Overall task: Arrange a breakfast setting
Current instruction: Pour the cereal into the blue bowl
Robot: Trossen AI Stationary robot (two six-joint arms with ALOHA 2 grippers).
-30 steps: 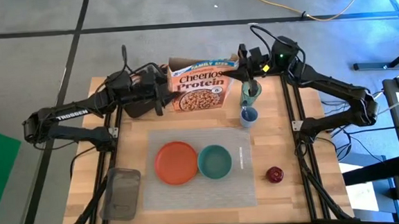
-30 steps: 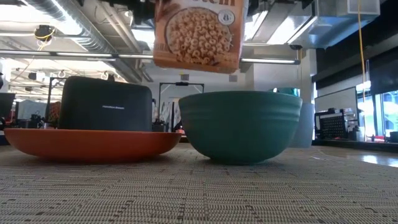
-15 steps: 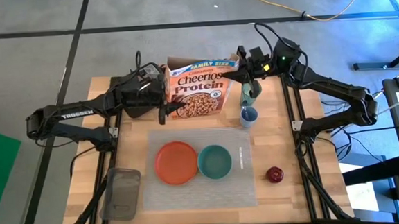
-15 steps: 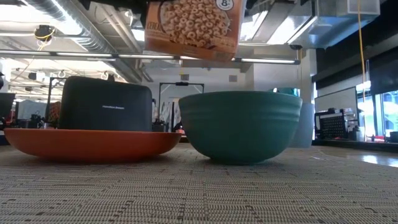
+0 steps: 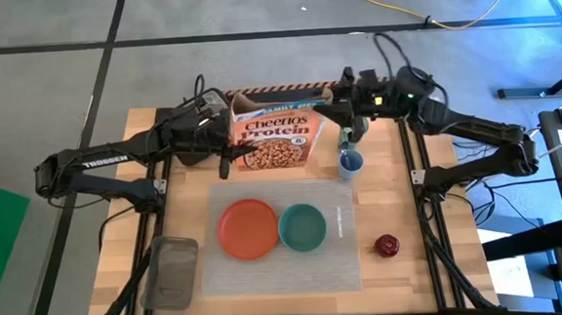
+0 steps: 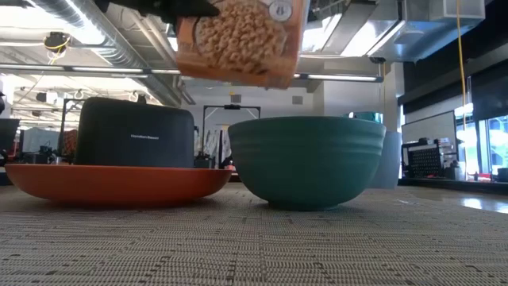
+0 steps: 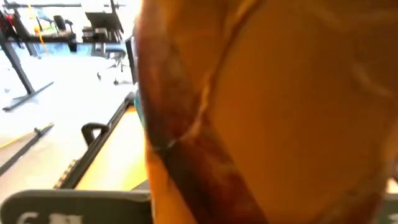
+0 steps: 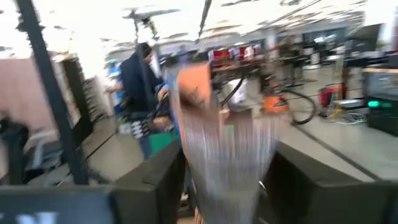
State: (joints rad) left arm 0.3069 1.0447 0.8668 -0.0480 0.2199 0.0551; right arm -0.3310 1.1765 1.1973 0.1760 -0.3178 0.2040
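Above the far half of the tabletop: your two arms meet at the orange cereal box (image 5: 276,138), which hangs clear of the wood and tips slightly in the low view.
Left pincer (image 5: 230,157): it sits at the box's left edge, clenched on that side as far as the high view lets you judge (its wrist camera is filled by orange cardboard, so the fingers themselves are hidden).
Right pincer (image 5: 341,103): it reaches the box's upper right corner near the open flaps; you cannot tell whether it grips or only touches.
Teal bowl (image 5: 302,226): it rests on the pale placemat (image 5: 346,261), just beside the orange plate (image 5: 247,228), which is on its left.
Key relation: the bowl lies nearer you than the box and a little to its right, well apart from both pincers; the box's long axis runs near to far across the tabletop, with its open top toward the far edge.
Judgement: for a pour, you would need to carry the box toward the bowl and swing its opening round.
Other items: the green tumbler (image 5: 350,162) stands just below the right pincer, the red apple (image 5: 387,245) off the mat's right edge.
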